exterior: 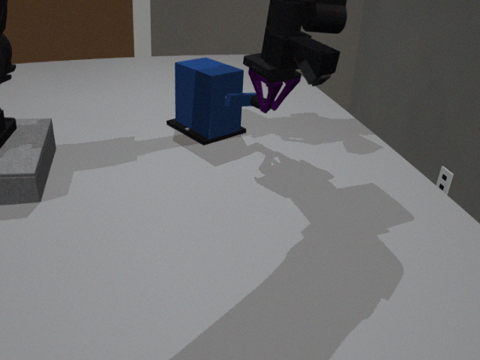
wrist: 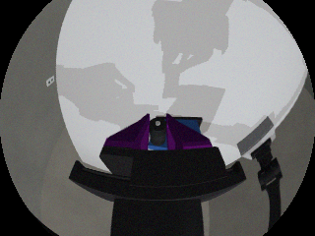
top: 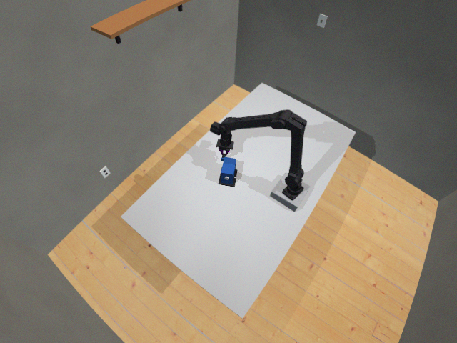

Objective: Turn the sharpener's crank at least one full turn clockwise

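The blue box-shaped sharpener (exterior: pixel 205 97) stands on a thin black base on the white table; it also shows in the top view (top: pixel 227 171). Its blue crank arm (exterior: pixel 238 99) sticks out level from the side facing the right, ending in a dark knob (exterior: pixel 256 101). My gripper (exterior: pixel 268 104) with purple fingers points down and is shut on that knob. In the wrist view the purple fingers clamp the dark knob, with a strip of blue crank behind. The gripper also shows in the top view (top: pixel 224 153).
The arm's base sits on a grey block (exterior: pixel 23 163) at the left, also seen in the top view (top: pixel 291 195). Grey walls stand close on the right. A wooden shelf (top: pixel 136 16) hangs high on the wall.
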